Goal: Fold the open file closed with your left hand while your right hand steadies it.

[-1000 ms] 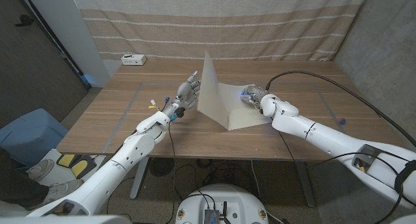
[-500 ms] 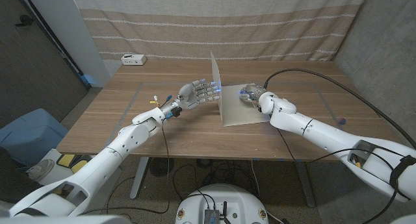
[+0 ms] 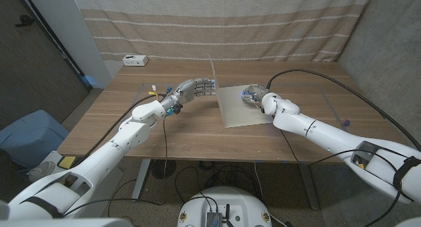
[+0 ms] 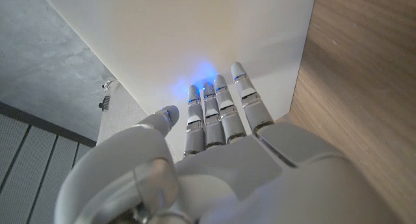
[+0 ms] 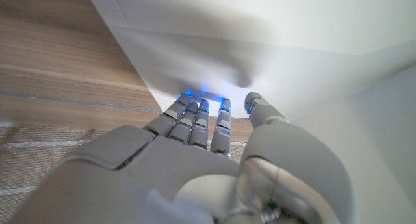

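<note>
One white file [image 3: 242, 106] lies on the wooden table [image 3: 131, 131], right of centre, its lower leaf flat and its free cover standing almost on edge along the left side. Left hand [image 3: 197, 88] pushes its fingertips against that raised cover, fingers straight and together, gripping nothing. Right hand [image 3: 253, 95] presses down on the lower leaf, fingers extended, also holding nothing. Judging by this, the fold is about halfway through; next the left hand needs to sweep the cover over toward the right hand and down.
</note>
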`<control>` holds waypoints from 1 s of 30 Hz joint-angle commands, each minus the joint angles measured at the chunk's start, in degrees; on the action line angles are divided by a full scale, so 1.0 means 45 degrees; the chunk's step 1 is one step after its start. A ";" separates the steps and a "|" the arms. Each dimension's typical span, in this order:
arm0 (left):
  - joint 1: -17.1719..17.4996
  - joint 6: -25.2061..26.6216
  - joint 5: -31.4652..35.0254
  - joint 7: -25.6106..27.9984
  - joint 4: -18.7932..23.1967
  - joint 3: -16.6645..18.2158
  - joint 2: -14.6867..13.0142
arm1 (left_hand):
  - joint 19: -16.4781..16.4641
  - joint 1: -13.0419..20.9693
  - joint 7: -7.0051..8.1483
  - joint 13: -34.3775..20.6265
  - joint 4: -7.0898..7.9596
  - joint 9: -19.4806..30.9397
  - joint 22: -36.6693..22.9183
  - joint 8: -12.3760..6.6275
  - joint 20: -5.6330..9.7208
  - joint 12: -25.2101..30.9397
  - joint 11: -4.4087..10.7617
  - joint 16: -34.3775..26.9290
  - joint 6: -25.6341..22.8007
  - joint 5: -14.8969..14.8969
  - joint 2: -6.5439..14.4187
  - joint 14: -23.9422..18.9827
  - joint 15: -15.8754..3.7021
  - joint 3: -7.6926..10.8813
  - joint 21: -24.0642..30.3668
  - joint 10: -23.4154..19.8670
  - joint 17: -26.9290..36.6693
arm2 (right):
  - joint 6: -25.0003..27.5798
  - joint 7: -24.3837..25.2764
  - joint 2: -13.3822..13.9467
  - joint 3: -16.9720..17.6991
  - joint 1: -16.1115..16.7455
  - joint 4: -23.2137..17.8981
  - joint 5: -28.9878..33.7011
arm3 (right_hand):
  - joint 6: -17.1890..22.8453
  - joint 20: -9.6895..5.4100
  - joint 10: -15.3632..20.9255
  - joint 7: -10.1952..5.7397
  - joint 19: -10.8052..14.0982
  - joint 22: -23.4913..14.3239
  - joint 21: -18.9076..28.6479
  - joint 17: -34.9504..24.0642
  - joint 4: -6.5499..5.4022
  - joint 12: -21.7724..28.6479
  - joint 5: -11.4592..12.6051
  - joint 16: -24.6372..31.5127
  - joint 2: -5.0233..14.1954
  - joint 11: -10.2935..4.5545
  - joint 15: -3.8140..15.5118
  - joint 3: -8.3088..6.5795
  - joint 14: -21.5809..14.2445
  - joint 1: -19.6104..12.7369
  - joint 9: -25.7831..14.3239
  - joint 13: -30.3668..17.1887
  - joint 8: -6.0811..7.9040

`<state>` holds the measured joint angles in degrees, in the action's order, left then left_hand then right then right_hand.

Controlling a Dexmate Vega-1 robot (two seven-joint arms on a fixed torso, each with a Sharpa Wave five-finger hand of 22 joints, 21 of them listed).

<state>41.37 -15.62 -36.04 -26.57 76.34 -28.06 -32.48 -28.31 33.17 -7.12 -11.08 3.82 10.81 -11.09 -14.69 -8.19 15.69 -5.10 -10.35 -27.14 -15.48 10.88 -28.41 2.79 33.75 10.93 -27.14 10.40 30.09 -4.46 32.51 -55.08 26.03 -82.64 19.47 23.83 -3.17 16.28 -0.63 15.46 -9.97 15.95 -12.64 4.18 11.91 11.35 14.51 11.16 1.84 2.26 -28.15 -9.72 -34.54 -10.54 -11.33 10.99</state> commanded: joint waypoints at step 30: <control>-0.3402 -0.2746 0.7384 0.1082 -0.1472 -0.2695 -0.0136 | 0.2143 -0.0039 0.0630 -0.0031 -0.0875 0.0011 0.0084 0.0615 0.1104 -0.0600 0.0771 0.0178 -0.0556 -0.0059 -0.0058 0.1645 -0.0420 0.1649 -0.0052 0.0183 -0.0152 | -0.0321 0.0448 0.0478 0.0527 0.0555 -0.0948 -0.0096 | 0.0174 0.0274 0.0180 -0.0048 0.0525 -0.0030 -0.0071 -0.0063 -0.0054 -0.0010 0.0004 0.0072 -0.0020 -0.0018 0.0153 -0.0038 -0.0135 -0.0118 -0.0048 -0.0020 0.0000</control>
<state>28.51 -27.07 -9.48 -24.24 70.09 -38.17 -33.22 -19.13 33.16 -4.60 -11.07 -0.16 10.66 -10.65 -12.07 -3.36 13.04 -2.02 -9.91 -29.51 -15.93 10.86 -21.52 1.03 40.67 10.60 -26.38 9.59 28.88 -3.17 33.92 -53.72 27.59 -85.14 18.97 24.04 -3.37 16.80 -0.84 15.68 -10.03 15.53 -12.64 4.18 11.89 11.35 14.51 11.17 1.74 2.25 -28.15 -9.72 -34.54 -10.53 -11.34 11.00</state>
